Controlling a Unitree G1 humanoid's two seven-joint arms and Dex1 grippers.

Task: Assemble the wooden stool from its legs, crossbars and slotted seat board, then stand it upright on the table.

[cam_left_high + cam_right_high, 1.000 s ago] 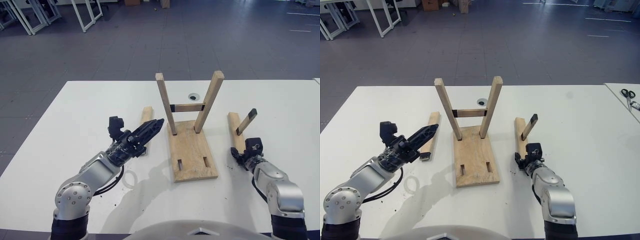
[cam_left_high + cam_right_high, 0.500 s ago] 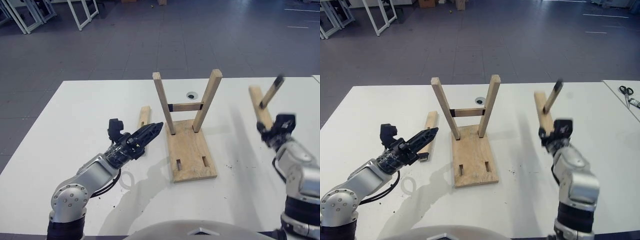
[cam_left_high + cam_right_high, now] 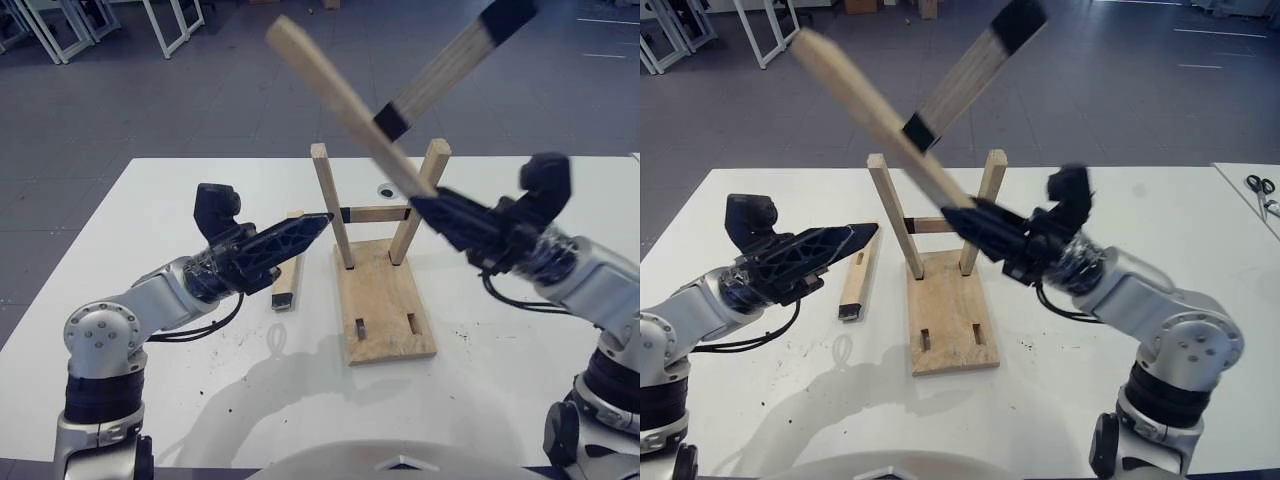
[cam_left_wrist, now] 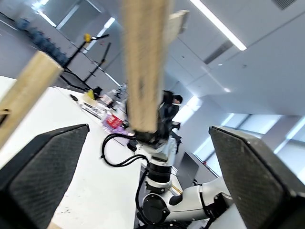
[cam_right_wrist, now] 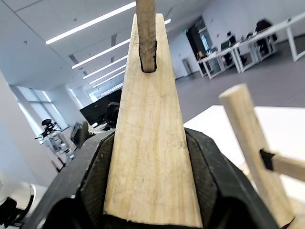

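Clamping a leg [image 3: 330, 85] aloft — right hand [image 3: 424, 203]

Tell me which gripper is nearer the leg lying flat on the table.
Left. The left gripper hangs close by the flat leg; the right gripper is to the right of the seat board, holding a raised leg.

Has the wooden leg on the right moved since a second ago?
Yes. The right end effector lifted the pale wooden leg with crossbar off the white table, up and leftward toward the slotted seat board.

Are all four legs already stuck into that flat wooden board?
No, only two legs stand in the seat board; its two nearer slots are empty.
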